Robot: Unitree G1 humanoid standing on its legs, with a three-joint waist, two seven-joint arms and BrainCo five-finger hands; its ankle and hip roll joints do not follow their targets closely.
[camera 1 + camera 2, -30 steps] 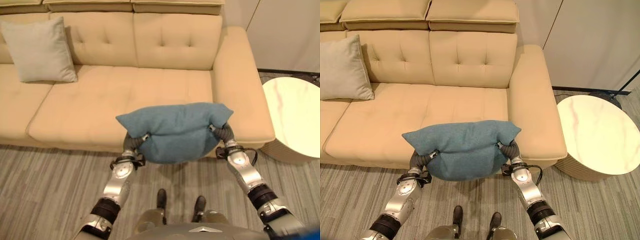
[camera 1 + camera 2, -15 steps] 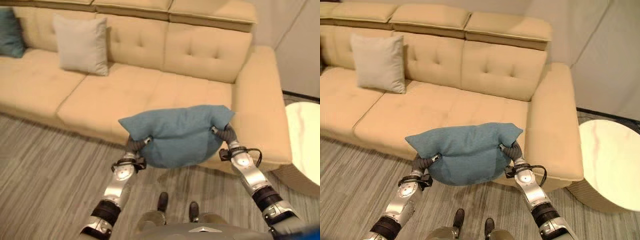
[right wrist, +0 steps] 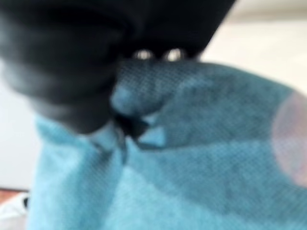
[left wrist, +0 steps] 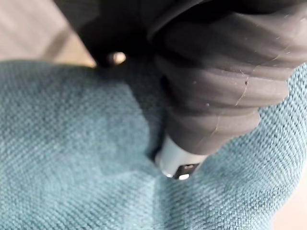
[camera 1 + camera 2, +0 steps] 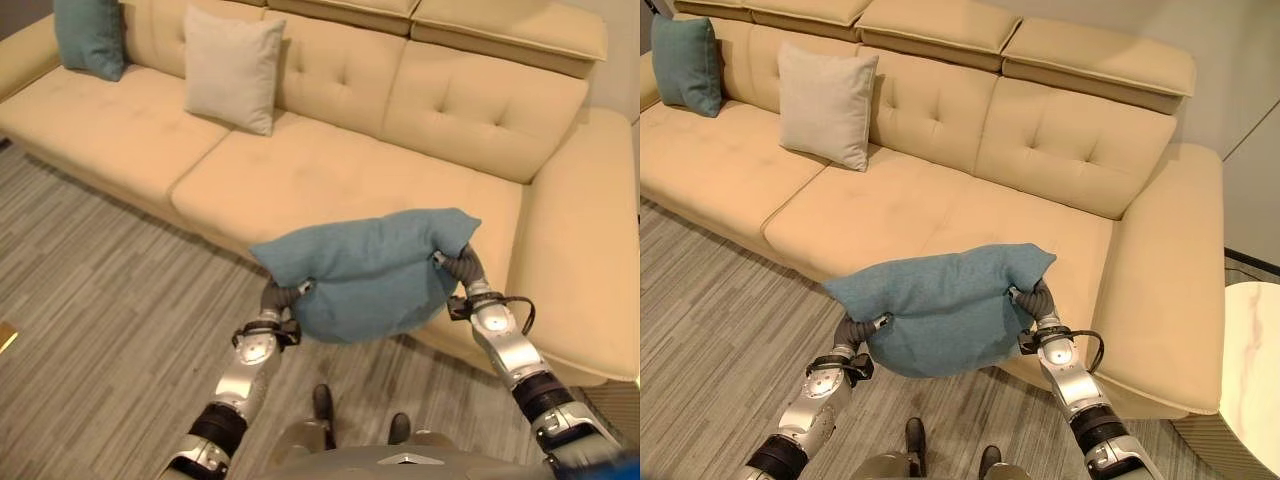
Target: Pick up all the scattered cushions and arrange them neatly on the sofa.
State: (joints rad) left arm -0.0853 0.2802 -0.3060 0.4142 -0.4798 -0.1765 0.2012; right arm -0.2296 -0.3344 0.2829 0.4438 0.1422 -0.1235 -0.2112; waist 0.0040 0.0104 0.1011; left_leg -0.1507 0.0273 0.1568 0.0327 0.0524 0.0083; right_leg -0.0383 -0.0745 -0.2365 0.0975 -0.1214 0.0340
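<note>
Shifted as a whole since a second ago, so a turn of the camera and no move of the furniture. Now takes in more of the sofa [image 5: 330,170] toward the robot's left, and less of the white round table [image 5: 1252,350], cut to a sliver at the right edge of the right eye view.

Unchanged between the arms: blue cushion [image 5: 365,270], held up off the floor [image 5: 90,280] as before, hanging in front of the sofa's front edge and over the right-hand seat. Sags in the middle, with both upper corners bunched up.

Left hand [image 5: 283,296] at the cushion's left lower side, dark ribbed cover against the fabric. In the left wrist view, the same cover pressed into the blue weave, which dents around it. Clenched or spread: cannot tell, sunk in the cloth.

Right hand [image 5: 458,265] at the cushion's right upper corner, cover showing just below the bunched corner. In the right wrist view, fabric puckered against the dark cover. Grip likewise hidden: cannot tell.

On the sofa, well apart from the carried cushion: beige cushion [image 5: 232,68] upright against the backrest, and farther left a teal cushion [image 5: 88,35], also leaning on the backrest near the far armrest.
</note>
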